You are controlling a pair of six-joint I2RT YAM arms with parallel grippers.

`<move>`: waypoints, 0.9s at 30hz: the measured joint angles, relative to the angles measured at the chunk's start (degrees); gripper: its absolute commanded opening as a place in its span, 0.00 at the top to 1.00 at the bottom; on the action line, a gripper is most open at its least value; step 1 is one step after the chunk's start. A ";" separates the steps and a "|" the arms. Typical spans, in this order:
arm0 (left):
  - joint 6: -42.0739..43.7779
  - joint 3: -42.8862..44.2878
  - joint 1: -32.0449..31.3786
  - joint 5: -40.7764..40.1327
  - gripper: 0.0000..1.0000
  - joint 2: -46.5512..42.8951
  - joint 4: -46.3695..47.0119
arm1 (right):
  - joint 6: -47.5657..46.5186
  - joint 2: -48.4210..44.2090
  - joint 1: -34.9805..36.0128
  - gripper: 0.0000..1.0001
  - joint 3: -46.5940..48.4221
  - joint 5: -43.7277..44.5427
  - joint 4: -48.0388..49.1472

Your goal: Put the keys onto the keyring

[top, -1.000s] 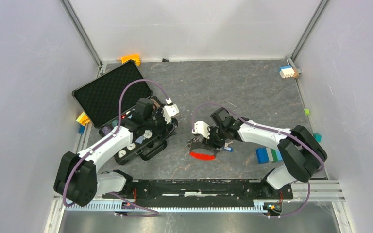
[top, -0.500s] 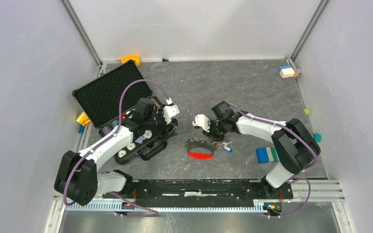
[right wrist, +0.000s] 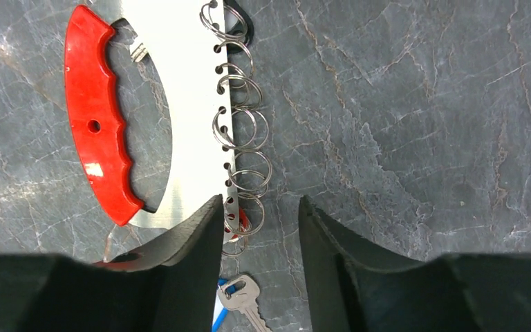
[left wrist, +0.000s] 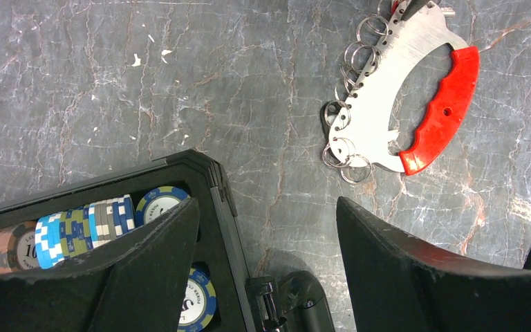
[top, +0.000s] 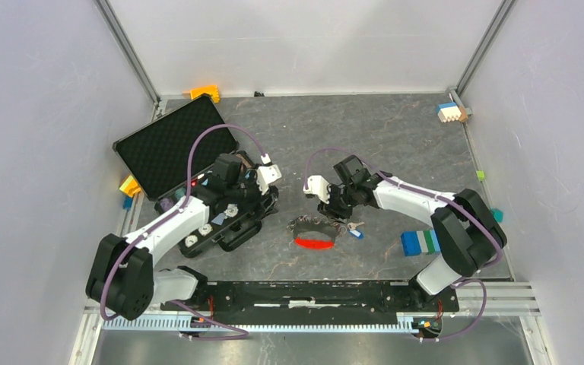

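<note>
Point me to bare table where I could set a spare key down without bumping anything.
Widest free patch: back-middle of the table, between the orange block and the white-blue block. Smaller strip: between the keyring and the base rail. Crowded: centre, around keyring, blue key and right gripper; left, the open case.

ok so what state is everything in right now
case, open wide
left gripper, open, empty, over the case edge
right gripper, open, empty, above the keyring's end
keyring, flat on the table
blue key, on the table by the keyring, threaded or not unclear
</note>
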 measured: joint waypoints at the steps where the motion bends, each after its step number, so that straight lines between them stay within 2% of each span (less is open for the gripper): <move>1: 0.00 0.00 0.00 0.11 0.20 0.00 0.02 | -0.20 0.00 -0.09 0.47 0.17 -0.15 -0.07; 7: -0.02 0.00 0.00 0.39 0.20 0.17 0.02 | -0.87 1.97 -0.28 0.40 2.71 -2.82 -1.22; 15: 0.00 -0.79 0.00 0.31 0.20 0.13 0.24 | -3.50 7.76 -0.92 0.40 5.97 -6.95 -3.37; 19: 0.00 -1.25 0.00 0.26 0.20 -0.09 0.26 | -5.86 8.92 -1.68 0.47 6.12 -8.66 -5.42; 22: 0.00 -1.64 0.00 0.24 0.20 -0.44 0.28 | -7.56 8.98 -2.19 0.56 6.12 -9.99 -6.84; 27: 0.00 -1.66 0.00 0.22 0.20 -0.44 0.39 | -9.38 9.92 -2.73 0.78 6.67 -12.81 -8.44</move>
